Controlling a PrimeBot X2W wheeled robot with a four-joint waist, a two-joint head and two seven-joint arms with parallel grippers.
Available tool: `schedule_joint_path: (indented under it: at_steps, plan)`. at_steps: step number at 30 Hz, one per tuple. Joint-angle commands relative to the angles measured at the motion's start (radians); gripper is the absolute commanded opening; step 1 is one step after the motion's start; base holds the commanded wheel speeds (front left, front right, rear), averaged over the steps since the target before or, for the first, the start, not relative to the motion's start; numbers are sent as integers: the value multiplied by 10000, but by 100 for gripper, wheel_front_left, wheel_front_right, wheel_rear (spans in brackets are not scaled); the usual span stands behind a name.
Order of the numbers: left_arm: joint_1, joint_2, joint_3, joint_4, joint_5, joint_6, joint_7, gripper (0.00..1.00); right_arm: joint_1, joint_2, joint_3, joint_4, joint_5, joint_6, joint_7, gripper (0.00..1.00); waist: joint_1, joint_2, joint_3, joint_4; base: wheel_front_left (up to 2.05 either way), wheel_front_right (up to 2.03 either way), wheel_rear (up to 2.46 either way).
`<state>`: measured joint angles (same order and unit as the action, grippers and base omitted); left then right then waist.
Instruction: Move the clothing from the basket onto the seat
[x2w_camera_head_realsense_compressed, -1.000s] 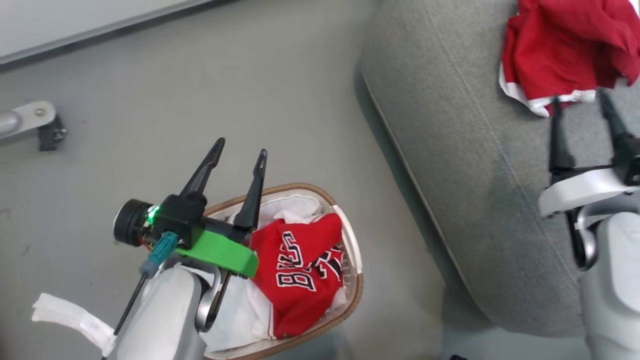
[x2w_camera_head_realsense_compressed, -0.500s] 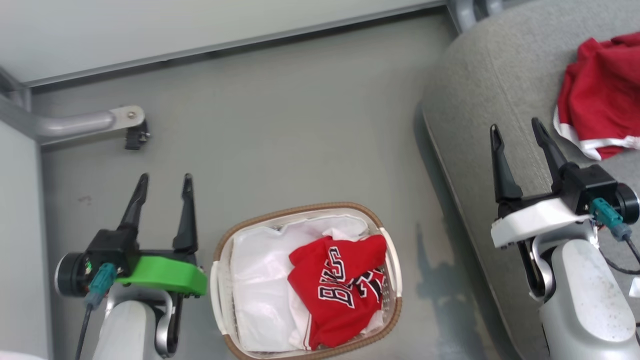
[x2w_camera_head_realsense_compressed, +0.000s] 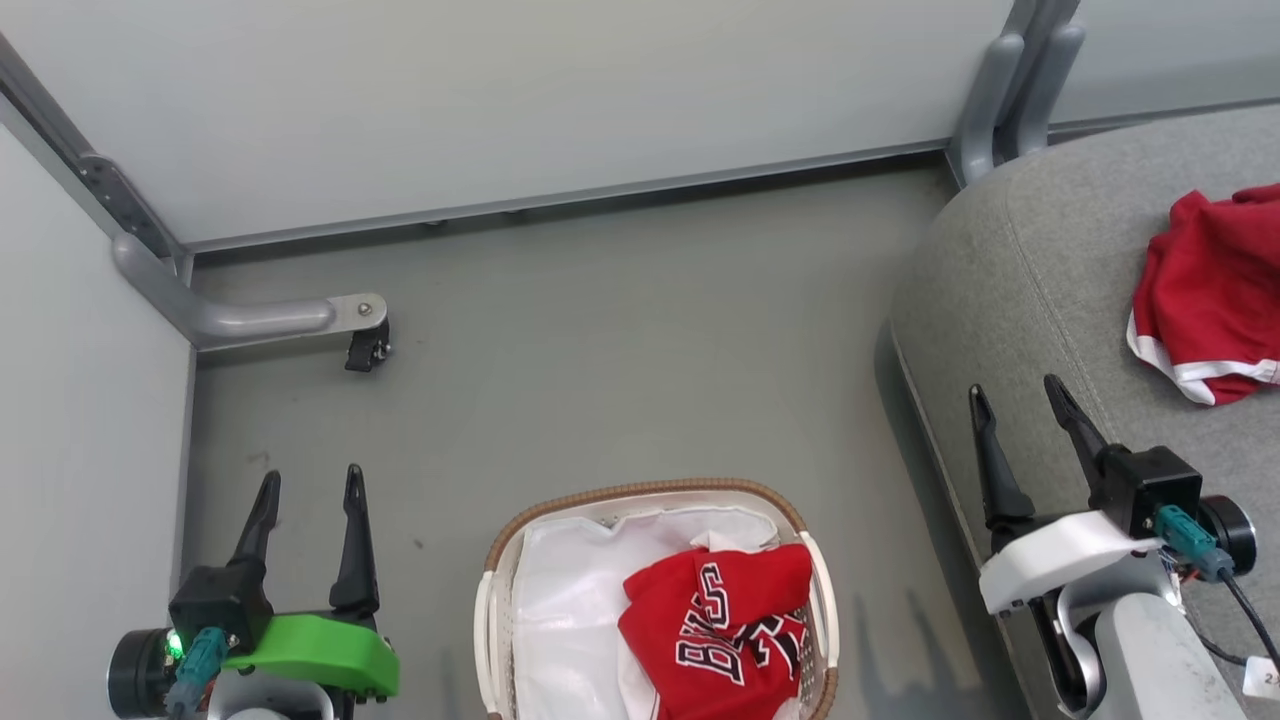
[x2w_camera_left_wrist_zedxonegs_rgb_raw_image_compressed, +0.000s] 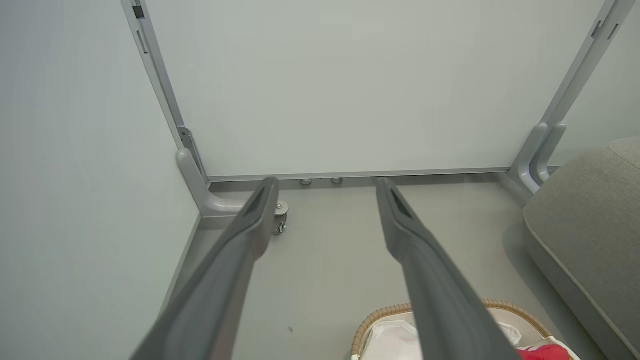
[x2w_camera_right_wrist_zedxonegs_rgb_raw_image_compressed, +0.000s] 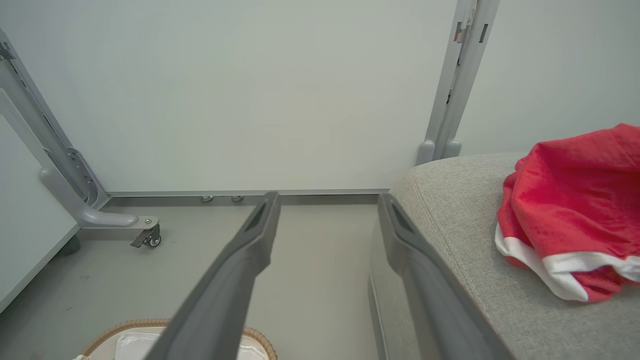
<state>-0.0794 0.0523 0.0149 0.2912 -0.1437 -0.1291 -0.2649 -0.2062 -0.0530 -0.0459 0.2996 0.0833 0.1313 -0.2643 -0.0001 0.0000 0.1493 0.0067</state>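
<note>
A grey floor lies before me, closed in by pale partition panels on two sides. Nearest, at the bottom of the head view and between my two arms, sits one basket. In it a single red jersey with black-and-white lettering lies crumpled on top of the right half of the white lining.

My left gripper hovers over the floor to the left of the basket, its two fingers spread apart and empty. My right gripper hangs at the edge of the seat, its fingers likewise apart and empty. The seat stands to the right of the basket, with a strip of floor between them.

Further along the cushion lies a second red garment with a white hem, apart from my right fingers. That makes two red pieces: one in the basket, one on the seat.

Beyond my left gripper a grey metal foot with a small black caster juts from the corner onto the floor. Farthest off are the back panel and, at the seat's far corner, a grey upright post.
</note>
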Motion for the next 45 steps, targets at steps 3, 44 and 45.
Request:
schedule_joint_path:
  at_steps: [3, 44, 45]
  plan:
    - [400, -10, 35, -15, 42, -27, 8, 100, 467, -2, -47, 73, 91, -10, -2, 100, 1, 0, -585, 181, 0, 0, 0]
    - [-3229, 880, -3968, 1909, -1055, -26, 8, 100, -2120, 13, 1236, -1560, 1279, -10, -2, 100, 1, 0, 4211, -2745, 0, 0, 0]
    - [-3353, 943, -4173, 2041, -1133, -26, 10, 100, -2186, 14, 1279, -1609, 1319, -10, -2, 100, 1, 0, 4344, -2832, 0, 0, 0]
